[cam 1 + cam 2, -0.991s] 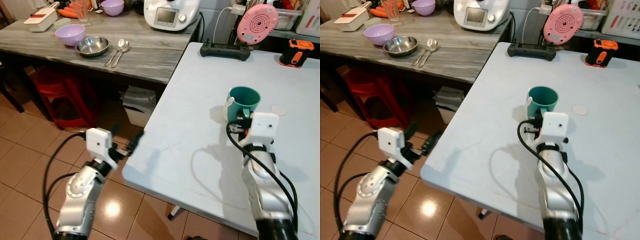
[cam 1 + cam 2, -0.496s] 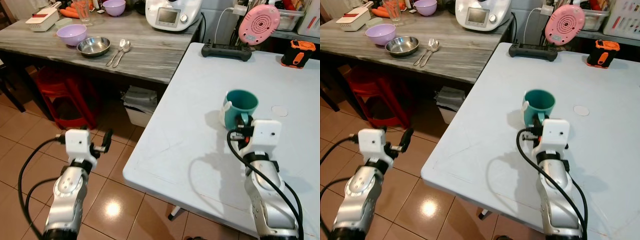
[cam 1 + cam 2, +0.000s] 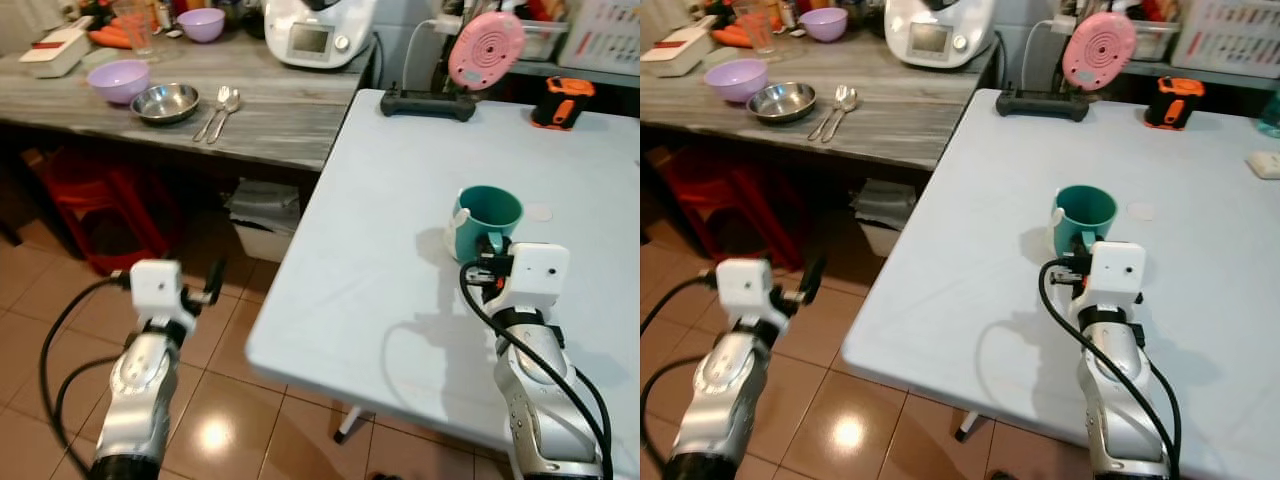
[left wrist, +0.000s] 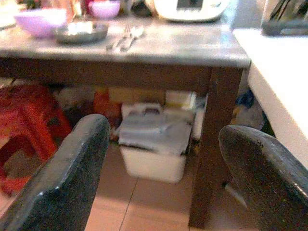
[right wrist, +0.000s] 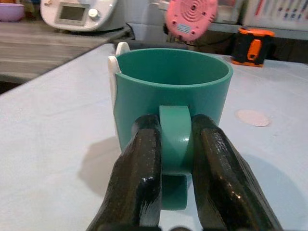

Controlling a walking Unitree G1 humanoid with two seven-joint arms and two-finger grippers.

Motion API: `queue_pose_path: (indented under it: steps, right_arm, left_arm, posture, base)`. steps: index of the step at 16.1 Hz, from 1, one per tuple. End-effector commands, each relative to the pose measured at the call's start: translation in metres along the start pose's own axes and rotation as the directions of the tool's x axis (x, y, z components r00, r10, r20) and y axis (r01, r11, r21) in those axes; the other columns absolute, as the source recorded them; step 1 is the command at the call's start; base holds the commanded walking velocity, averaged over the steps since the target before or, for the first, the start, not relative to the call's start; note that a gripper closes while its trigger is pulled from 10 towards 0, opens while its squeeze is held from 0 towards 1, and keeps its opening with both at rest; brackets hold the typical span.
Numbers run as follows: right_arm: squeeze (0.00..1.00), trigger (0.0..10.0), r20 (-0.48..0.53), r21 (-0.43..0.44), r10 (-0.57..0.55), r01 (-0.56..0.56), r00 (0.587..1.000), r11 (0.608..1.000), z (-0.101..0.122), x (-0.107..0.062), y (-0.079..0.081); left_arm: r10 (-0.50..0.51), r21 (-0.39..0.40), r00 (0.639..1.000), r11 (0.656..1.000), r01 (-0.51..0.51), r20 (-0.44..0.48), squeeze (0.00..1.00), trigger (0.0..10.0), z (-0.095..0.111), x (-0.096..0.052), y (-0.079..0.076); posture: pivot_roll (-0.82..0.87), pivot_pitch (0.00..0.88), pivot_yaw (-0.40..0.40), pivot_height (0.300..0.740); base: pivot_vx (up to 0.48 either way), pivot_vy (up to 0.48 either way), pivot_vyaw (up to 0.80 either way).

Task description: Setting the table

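A teal mug (image 3: pixel 487 213) is held upright just above the white table (image 3: pixel 390 190), near its middle. My right gripper (image 3: pixel 487 262) sits just in front of it, shut on the mug's handle. In the right wrist view both black fingers (image 5: pixel 139 168) press the handle (image 5: pixel 174 139) from either side, and the mug (image 5: pixel 171 79) is empty inside. My left gripper (image 3: pixel 207 283) hangs low over the tiled floor, left of the white table's edge. Its fingers (image 4: pixel 62 183) are spread wide with nothing between them.
The grey wooden table (image 3: pixel 280 115) at the back left carries a purple bowl (image 3: pixel 118 80), a steel bowl (image 3: pixel 165 102), a spoon and fork (image 3: pixel 218 100) and a white appliance (image 3: pixel 312 30). Beneath it are a red stool (image 3: pixel 90 190) and a white bin (image 3: pixel 262 215). A black controller (image 3: pixel 425 103) lies at the white table's far edge.
My left gripper has drawn back from the white table's edge and dropped lower over the floor. The right gripper stays on the mug's handle. The camera has shifted a little.
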State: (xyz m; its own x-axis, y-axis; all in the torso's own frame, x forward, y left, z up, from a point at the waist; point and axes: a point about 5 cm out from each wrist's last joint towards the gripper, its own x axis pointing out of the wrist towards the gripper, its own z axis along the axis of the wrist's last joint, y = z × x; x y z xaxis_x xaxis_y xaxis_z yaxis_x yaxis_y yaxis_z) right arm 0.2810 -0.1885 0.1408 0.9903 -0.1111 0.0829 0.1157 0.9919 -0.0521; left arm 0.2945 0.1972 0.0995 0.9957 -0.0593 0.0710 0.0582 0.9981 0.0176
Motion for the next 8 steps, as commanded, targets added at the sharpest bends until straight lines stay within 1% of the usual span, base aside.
queue_pose_path:
  steps: [1, 4, 8]
  right_arm:
    - [0.0, 10.0, 0.039, 0.012, 0.033, -0.034, 0.999, 0.999, 0.0101, 0.0012, 0.0087]
    - [0.0, 10.0, 0.043, 0.015, 0.042, -0.043, 0.998, 0.999, 0.0113, 0.0022, 0.0118]
    - [0.0, 10.0, 0.049, 0.012, 0.045, -0.046, 0.998, 0.999, 0.0129, 0.0044, 0.0119]
  left_arm:
    - [0.016, 0.012, 1.0, 1.0, -0.016, -0.024, 0.0, 10.0, -0.0061, -0.0047, 0.0057]
    - [0.004, 0.01, 1.0, 1.0, -0.003, -0.02, 0.0, 10.0, -0.0069, -0.0039, 0.0034]
    - [-0.007, 0.007, 1.0, 1.0, 0.007, -0.018, 0.0, 10.0, -0.0081, -0.0039, -0.0004]
  posture:
    - [-0.04, 0.071, 0.048, 0.74]
    - [-0.04, 0.068, 0.048, 0.74]
    - [-0.04, 0.067, 0.046, 0.74]
  base:
    - [0.0, 0.386, 0.0]
    - [0.0, 0.421, 0.0]
    - [0.0, 0.427, 0.0]
